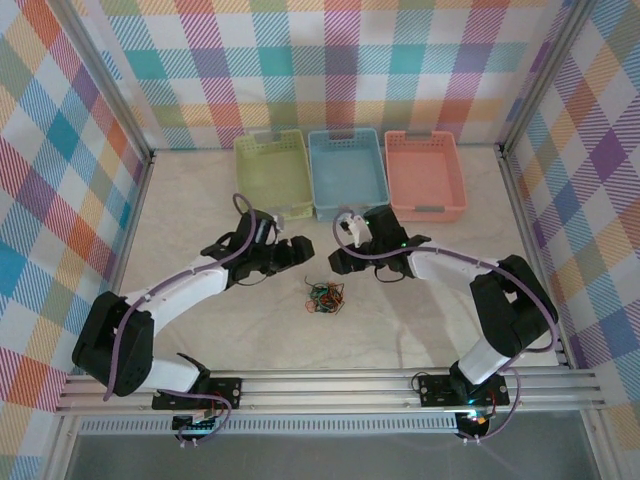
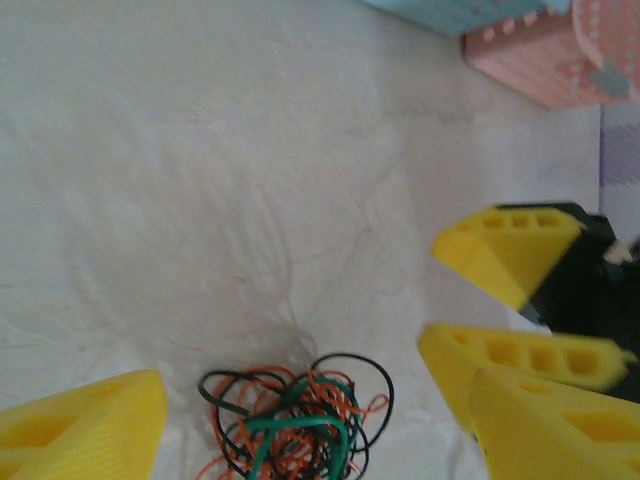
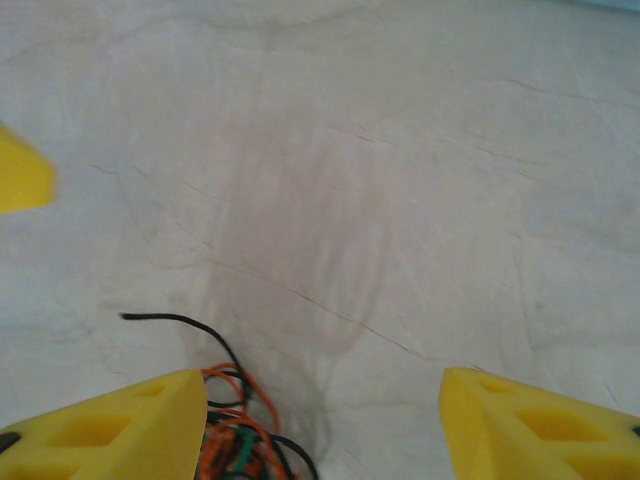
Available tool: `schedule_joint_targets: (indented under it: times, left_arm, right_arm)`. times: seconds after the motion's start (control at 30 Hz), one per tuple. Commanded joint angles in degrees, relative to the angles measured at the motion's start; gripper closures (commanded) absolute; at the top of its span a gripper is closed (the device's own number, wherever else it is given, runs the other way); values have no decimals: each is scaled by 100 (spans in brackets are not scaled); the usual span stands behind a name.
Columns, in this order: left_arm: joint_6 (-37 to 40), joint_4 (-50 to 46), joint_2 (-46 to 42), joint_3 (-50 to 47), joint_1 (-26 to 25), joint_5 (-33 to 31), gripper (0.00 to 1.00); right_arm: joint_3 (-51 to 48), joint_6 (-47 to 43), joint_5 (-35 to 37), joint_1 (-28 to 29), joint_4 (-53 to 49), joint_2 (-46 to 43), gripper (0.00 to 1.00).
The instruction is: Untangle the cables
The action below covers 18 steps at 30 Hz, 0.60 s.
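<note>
The cables (image 1: 323, 297) lie in one small knotted clump near the middle of the table (image 1: 190, 215), somewhat closer to its near edge than its far edge. Orange, green and black strands loop through one another. The orange ones are crinkled, a green band crosses the heart of the knot, and wider black loops ring the outside. One loose black end pokes out flat on the surface.

Bare pale table stretches from the clump to the left edge, to the right edge and forward to the near edge. Checked walls (image 1: 60, 150) rise along the left, far and right edges.

The left pincer (image 1: 300, 250) hovers just left of the clump on its far side. Its yellow fingers (image 2: 80, 430) stand apart and grip nothing, and the knot lies on the table below the gap. The right pincer (image 1: 340, 262) faces it from just right of the clump, also on the far side, with its jaws likewise apart and empty. The two pincers are close together, tip toward tip.

Along the far edge sit three baskets side by side: a green basket (image 1: 272, 170), a blue basket (image 1: 347, 172) and a pink basket (image 1: 425, 175), all well apart from the clump.
</note>
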Motion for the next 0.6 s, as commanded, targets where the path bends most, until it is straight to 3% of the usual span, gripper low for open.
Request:
schedule_joint_targets:
  times: [0.0,0.13,0.57]
  left_arm:
    - [215,-741,-156,281,-216,-432,24]
    - [57,-845,-116,253,-272,-689,35]
    - [88,-948,597,475,-477,-845,47]
  right_arm:
    - [-303,-46,421,-7,620,-254,37]
    - [-467,77,712,-7,890,-332,37]
    - [-658,177,1063,-7,1088,-502,38]
